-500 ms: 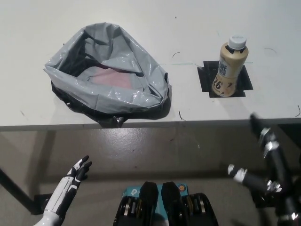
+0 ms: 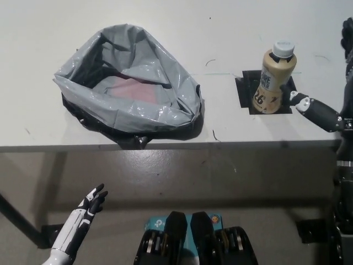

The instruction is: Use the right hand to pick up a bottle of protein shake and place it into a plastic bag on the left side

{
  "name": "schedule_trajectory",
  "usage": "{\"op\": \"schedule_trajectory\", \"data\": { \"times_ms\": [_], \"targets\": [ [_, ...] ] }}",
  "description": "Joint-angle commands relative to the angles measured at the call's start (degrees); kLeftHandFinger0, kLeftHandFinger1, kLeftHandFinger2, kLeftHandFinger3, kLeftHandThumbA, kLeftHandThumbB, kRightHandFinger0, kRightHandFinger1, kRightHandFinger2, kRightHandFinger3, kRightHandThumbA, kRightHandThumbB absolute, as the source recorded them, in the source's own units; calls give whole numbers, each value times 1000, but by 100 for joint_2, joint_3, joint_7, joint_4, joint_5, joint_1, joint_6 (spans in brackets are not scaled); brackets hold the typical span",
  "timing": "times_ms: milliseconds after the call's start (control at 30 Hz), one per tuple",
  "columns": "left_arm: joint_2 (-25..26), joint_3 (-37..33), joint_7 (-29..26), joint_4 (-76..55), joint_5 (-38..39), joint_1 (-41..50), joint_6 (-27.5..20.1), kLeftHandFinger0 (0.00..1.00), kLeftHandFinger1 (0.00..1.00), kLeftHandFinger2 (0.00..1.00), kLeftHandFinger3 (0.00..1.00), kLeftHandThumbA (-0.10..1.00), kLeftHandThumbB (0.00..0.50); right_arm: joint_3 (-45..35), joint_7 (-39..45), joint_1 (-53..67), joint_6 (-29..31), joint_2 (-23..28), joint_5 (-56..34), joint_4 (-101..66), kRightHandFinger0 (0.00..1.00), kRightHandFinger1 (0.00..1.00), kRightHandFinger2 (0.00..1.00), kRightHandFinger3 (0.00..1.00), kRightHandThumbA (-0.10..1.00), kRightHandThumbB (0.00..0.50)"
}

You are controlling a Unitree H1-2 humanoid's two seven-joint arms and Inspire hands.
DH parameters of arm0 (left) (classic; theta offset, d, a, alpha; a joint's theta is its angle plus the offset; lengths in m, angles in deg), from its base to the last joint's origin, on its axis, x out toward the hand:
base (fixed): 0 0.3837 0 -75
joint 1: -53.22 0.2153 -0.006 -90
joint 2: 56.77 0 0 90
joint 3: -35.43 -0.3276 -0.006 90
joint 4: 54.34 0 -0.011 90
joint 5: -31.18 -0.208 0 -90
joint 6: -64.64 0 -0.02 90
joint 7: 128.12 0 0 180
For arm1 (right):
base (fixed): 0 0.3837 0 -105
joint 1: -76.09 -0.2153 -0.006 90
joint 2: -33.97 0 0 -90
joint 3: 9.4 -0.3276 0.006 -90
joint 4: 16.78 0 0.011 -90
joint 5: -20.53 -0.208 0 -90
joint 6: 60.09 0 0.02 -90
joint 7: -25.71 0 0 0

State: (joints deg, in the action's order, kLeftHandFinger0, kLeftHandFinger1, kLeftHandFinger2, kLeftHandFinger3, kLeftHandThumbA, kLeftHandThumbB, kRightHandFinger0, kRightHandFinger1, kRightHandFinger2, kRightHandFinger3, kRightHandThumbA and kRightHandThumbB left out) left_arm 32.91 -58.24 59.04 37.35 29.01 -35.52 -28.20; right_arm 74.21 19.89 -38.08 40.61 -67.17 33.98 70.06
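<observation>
A beige protein shake bottle [image 2: 274,78] with a white cap stands upright on a black tape square [image 2: 244,91] at the table's right. My black right hand [image 2: 337,107] is open just right of the bottle. Its thumb reaches toward the bottle's base and its other fingers rise along the picture's right edge, so nothing is held. A grey plastic bag [image 2: 129,83] lies open-mouthed on the left of the table, with something pinkish showing inside. My white left hand [image 2: 83,221] rests open below the table edge at lower left.
The white table [image 2: 182,33] ends in a front edge that runs across the middle of the picture, with floor below it. Bare tabletop separates the bag from the bottle. A dark table leg [image 2: 16,221] slants at lower left.
My right hand has risen from below the table's front edge up to the right side of the bottle. The bottle, the bag and the left hand have stayed put.
</observation>
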Motion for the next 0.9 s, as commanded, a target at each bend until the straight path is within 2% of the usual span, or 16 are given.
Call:
{"op": "schedule_trajectory", "data": {
  "times_ms": [0, 133, 233, 367, 467, 600, 867],
  "targets": [
    [48, 6, 86, -196, -26, 0, -221, 1000, 1000, 1000, 1000, 1000, 334, -52, -152, -508, -164, 9, -131, 331, 1000, 1000, 1000, 1000, 990, 421],
    [40, 1, 95, -186, -10, 16, -216, 1000, 1000, 1000, 1000, 1000, 348, -37, -30, -750, -417, 43, -250, 618, 1000, 1000, 1000, 1000, 1000, 409],
    [33, -1, 98, -172, 3, 41, -260, 1000, 1000, 1000, 1000, 1000, 337, 14, 87, -927, -624, 94, -282, 876, 1000, 1000, 1000, 1000, 985, 381],
    [45, 0, 99, -182, -10, 38, -277, 1000, 1000, 1000, 1000, 1000, 337, 111, 133, -1160, -799, 198, -153, 1240, 1000, 1000, 1000, 1000, 1000, 423],
    [50, 5, 122, -182, 27, 11, -279, 1000, 1000, 1000, 1000, 1000, 335, 144, 59, -1372, -762, 252, -100, 1543, 1000, 1000, 1000, 1000, 1000, 416],
    [50, 2, 112, -174, 12, 7, -324, 1000, 1000, 1000, 1000, 1000, 326, 167, -35, -1614, -788, 298, -79, 1844, 1000, 1000, 1000, 1000, 1000, 458],
    [60, 9, 73, -230, -52, 0, -333, 1000, 1000, 1000, 1000, 1000, 328, 317, 77, -2151, -908, 485, -68, 2475, 1000, 1000, 1000, 1000, 989, 469]
  ]
}}
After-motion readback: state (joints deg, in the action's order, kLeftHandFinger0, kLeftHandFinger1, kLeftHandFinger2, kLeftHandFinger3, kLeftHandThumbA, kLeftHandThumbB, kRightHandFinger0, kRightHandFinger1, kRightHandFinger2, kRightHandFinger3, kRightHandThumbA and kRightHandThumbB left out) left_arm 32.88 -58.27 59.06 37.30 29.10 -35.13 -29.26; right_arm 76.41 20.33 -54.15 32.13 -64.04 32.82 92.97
